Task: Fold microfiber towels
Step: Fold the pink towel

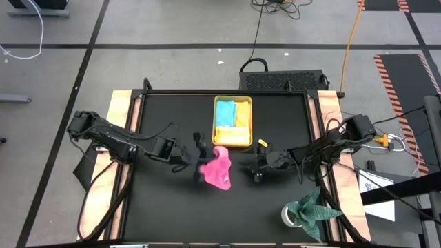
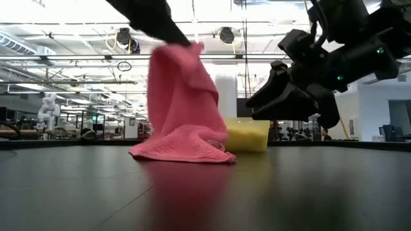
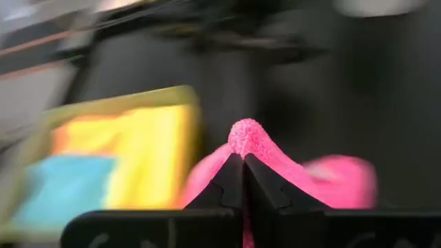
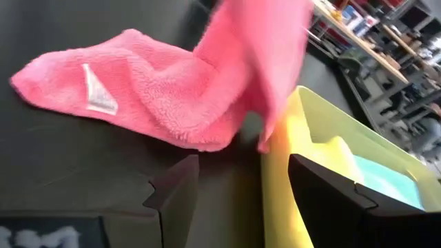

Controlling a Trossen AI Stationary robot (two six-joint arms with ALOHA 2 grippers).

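Near the middle of the black worktop [image 1: 158,207], the left gripper [image 1: 201,153] is clenched on a pinched ridge of the pink towel [image 1: 218,171], which bulges up between its closed fingertips [image 3: 234,180] in the left wrist view. From that pinch the towel hangs down, its lower end crumpled on the worktop with a white label [image 4: 98,96] facing up. Just beside it, the right gripper [image 1: 253,169] hovers with its fingers spread wide and nothing between them. Against the far edge sits the yellow tray [image 1: 249,124], holding a light blue towel [image 1: 225,110] and a yellow towel [image 1: 231,132]. An orange strip shows at the tray's edge in the blurred left wrist view. A green leafy plant in a white pot stands at the near right corner.
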